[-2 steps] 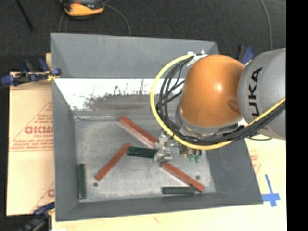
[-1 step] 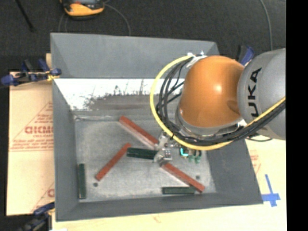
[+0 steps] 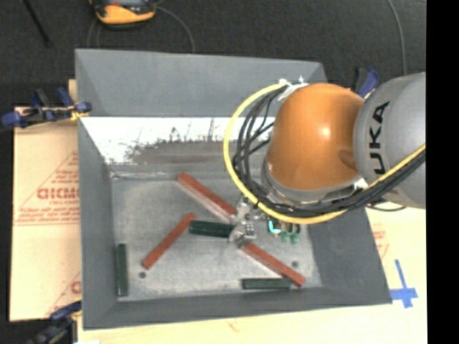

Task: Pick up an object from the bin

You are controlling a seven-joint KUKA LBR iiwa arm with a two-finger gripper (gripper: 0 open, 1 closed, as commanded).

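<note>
My gripper [image 3: 242, 231] is low in the middle right of the bin, under the orange cover. Its metal tips sit at the right end of a short dark green bar [image 3: 208, 228] and at the upper end of a long red-brown stick [image 3: 271, 263] that runs down to the right. Another red-brown stick [image 3: 206, 195] lies just above and left of the gripper, slanting from the upper left. A third red-brown stick [image 3: 167, 241] lies to the left of the green bar, tilted the other way.
A dark green bar [image 3: 269, 284] lies along the bin's front wall at the right. One more dark green bar [image 3: 122, 269] stands lengthwise by the left wall. The arm and its cables cover the bin's right side.
</note>
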